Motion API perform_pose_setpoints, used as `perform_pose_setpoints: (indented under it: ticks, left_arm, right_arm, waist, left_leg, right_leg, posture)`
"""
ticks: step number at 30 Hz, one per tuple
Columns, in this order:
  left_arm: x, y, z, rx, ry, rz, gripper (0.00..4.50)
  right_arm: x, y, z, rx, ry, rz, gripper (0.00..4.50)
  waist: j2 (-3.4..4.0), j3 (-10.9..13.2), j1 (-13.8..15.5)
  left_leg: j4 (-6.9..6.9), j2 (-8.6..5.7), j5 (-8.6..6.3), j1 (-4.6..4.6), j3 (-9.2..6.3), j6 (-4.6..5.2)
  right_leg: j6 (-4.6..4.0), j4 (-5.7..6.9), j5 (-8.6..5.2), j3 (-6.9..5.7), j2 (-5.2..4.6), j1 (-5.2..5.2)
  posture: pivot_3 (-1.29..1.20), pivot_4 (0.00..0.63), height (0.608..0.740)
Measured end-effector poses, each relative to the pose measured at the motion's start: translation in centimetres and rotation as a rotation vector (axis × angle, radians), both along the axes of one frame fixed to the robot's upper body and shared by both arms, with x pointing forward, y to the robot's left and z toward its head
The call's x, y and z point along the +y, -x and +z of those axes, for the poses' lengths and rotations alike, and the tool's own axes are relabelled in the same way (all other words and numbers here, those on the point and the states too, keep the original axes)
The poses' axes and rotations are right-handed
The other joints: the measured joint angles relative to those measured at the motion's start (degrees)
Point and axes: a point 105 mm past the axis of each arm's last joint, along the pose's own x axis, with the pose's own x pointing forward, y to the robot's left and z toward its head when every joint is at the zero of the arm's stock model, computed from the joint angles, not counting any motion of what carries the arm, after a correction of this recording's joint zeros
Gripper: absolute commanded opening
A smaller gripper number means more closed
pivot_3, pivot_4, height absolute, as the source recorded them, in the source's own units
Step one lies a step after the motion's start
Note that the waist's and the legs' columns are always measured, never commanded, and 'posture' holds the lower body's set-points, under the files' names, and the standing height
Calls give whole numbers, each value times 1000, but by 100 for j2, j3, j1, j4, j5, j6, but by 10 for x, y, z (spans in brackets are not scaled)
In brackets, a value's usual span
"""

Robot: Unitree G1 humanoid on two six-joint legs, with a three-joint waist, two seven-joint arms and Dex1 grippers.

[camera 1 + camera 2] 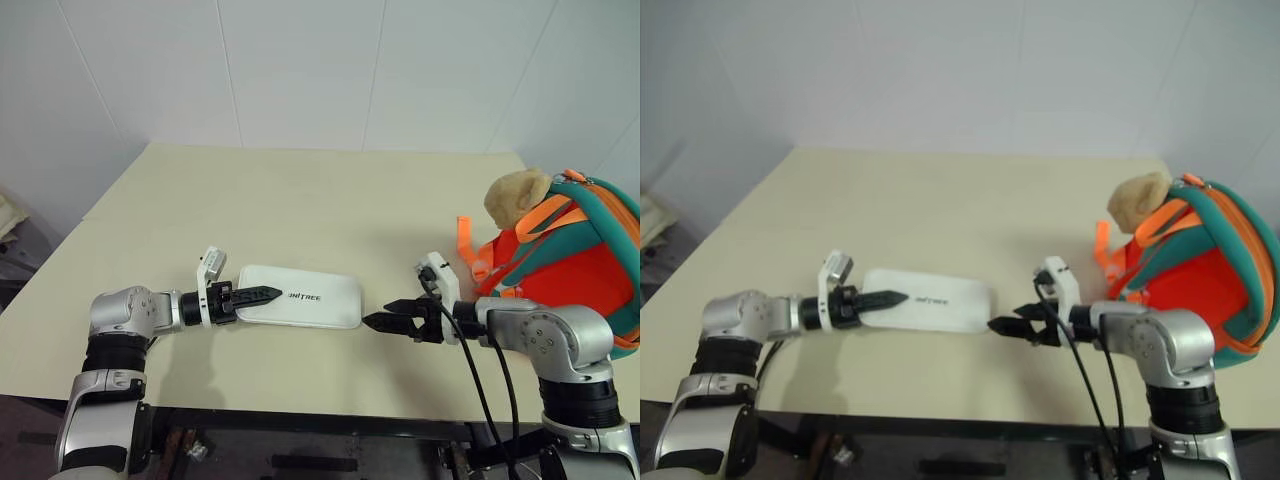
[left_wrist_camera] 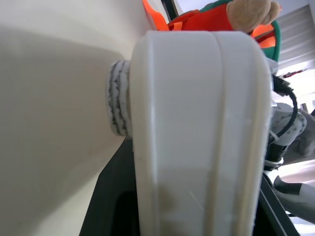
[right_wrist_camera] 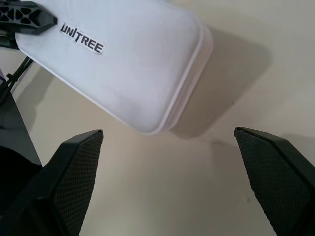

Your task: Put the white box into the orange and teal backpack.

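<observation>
The white box [image 1: 300, 297], flat with dark lettering, lies lengthwise over the table's front middle. My left gripper [image 1: 268, 294] is shut on its left end, one black finger over the top. In the left wrist view the box's edge [image 2: 197, 123] stands close up, with a finger pad [image 2: 118, 105] pressed to its side. My right gripper [image 1: 375, 322] is open just right of the box's other end, apart from it. The right wrist view shows that end [image 3: 128, 64] ahead of the spread fingers [image 3: 78, 162]. The orange and teal backpack [image 1: 570, 270] sits at the right edge.
A tan plush toy [image 1: 515, 195] sits on top of the backpack, and light-orange straps [image 1: 470, 250] hang on its left side. The beige table [image 1: 300, 190] runs back to a white wall. Its front edge passes just below both arms.
</observation>
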Motion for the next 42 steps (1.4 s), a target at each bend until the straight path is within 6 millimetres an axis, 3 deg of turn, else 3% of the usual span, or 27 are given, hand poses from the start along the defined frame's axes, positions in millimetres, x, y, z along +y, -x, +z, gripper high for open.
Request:
perform_pose_setpoints:
  ticks: [7,12,16,22,30,33,42]
  left_arm:
    - [6,3,22,-412,78,79,1266]
    - [10,4,27,-554,84,127,1266]
    - [11,3,29,-600,80,137,1266]
    - [3,2,15,-566,74,85,1266]
    - [2,0,15,-567,67,62,1266]
    - [2,0,15,-566,66,62,1266]
    - [2,4,15,-577,61,78,1266]
  right_arm:
    - [-39,11,12,-223,-7,-245,4500]
    - [-46,27,31,-447,-20,-379,4500]
    - [-57,35,36,-534,-20,-520,4500]
    - [-77,38,38,-601,43,-720,4500]
    - [-93,32,34,-626,183,-912,4500]
    - [-103,22,28,-605,215,-978,4500]
    - [-102,-20,36,-637,197,-1012,4500]
  waist:
    - [-1,0,26]
    - [-1,-1,20]
    - [-1,-1,19]
    - [-1,-1,13]
    - [-1,-2,10]
    - [-1,-1,11]
    - [-1,-1,-1]
  left_leg:
    - [-3,0,1,-15,0,-3]
    - [0,0,-2,-14,1,2]
    - [3,0,-1,-14,1,6]
    - [3,0,4,-12,1,12]
    - [2,0,5,-13,1,14]
    - [2,0,7,-13,1,16]
    - [1,1,10,-15,1,19]
  right_leg:
    - [5,-29,5,-1,-1,1]
    - [6,-30,9,-1,0,3]
    - [1,-36,19,-1,0,6]
    - [-8,-42,30,-1,0,8]
    - [-10,-43,31,-1,0,7]
    - [-11,-42,32,-1,0,7]
    - [-11,-42,37,-1,0,6]
  posture:
    - [0,150,740]
    - [0,150,740]
    - [0,150,740]
    - [0,150,740]
    - [0,150,740]
    - [0,150,740]
    - [0,150,740]
